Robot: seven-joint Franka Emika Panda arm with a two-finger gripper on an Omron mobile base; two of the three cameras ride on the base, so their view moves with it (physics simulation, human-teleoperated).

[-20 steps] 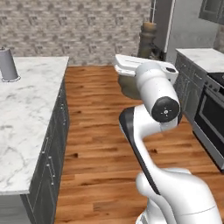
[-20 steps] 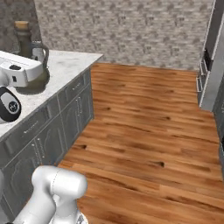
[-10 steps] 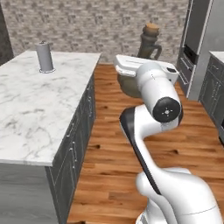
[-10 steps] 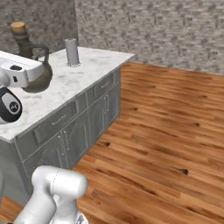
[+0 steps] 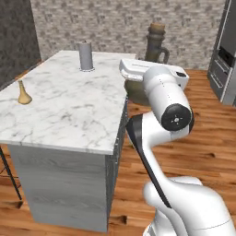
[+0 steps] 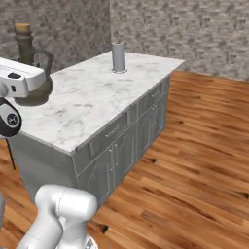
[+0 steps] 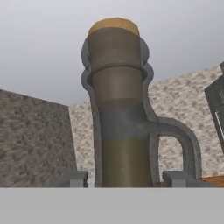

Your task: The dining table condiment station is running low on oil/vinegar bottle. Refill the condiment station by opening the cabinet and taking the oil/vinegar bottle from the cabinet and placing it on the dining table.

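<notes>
Bottle update: the oil/vinegar bottle point(image 5: 156, 46) is up in the air, held by the gripper point(image 7: 124, 177), and it sits upright with its tan cork on top. In the hand view the dark olive neck rises straight up between the two finger tips point(image 7: 73, 178), one on each side of it down at the base, so the jaws are closed onto the bottle, only as wide apart as its neck. You can see the curved handle looping off the right side of the neck there too.

From the left base view the bottle's neck, cork and handle stick up behind the white hand, while the round belly peeks out below it, just past the far right edge of the dining table point(image 5: 69, 110). From the right base view the belly hangs behind the hand at the left side, over the near end of the marble top. I can't tell from these angles whether it's fully above the desk or just beside its edge, but it isn't resting on the marble.

On the desk itself there's a grey cylinder point(image 5: 85, 56) standing upright near the far end, and a small pale tan flask point(image 5: 23, 93) near the left edge, well apart from the cylinder. Grey drawers and doors run along the side of the desk's base, wood floor point(image 6: 194, 165) all around, stone wall point(image 6: 194, 34) behind.
</notes>
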